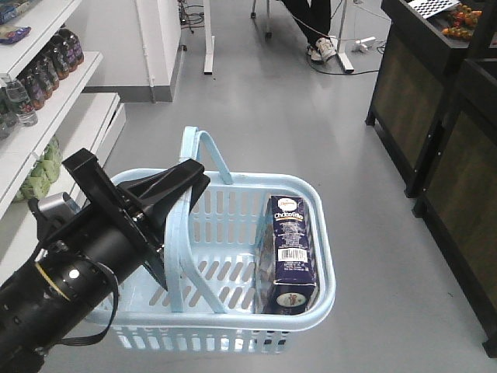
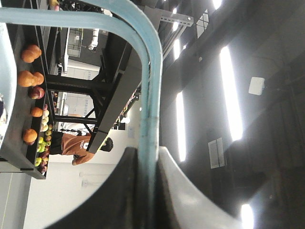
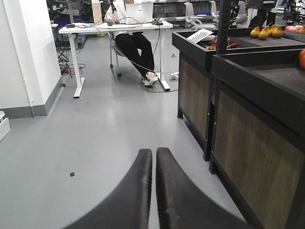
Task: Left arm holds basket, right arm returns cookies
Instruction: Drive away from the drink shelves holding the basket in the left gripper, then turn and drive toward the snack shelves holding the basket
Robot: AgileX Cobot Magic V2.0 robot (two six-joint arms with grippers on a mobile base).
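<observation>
Left fingers [image 1: 177,186] are clamped tight on a hoop handle [image 1: 178,256] of the basket [image 1: 202,339], and the left wrist view confirms it: the pale blue bar [image 2: 151,95] runs straight down between the two dark fingers [image 2: 190,200] with no gap showing on either side. The left arm [image 1: 70,284] comes in from the lower left, its black cables looping underneath. Over to the right fingers [image 3: 140,191]: pressed together, tip against tip, gripping nothing, with only the grey floor [image 3: 95,133] in front of them and a dark wooden produce stand [image 3: 248,143] to one side. And the cookies [image 1: 291,252]? In the basket, lying lengthways along its right-hand wall, navy carton with the "Choco" lettering at the far end and the white barcode panel facing up. The second handle [image 1: 210,151] stands up at the basket's far rim. Bottles [image 1: 46,62] line the white shelf on the left.
</observation>
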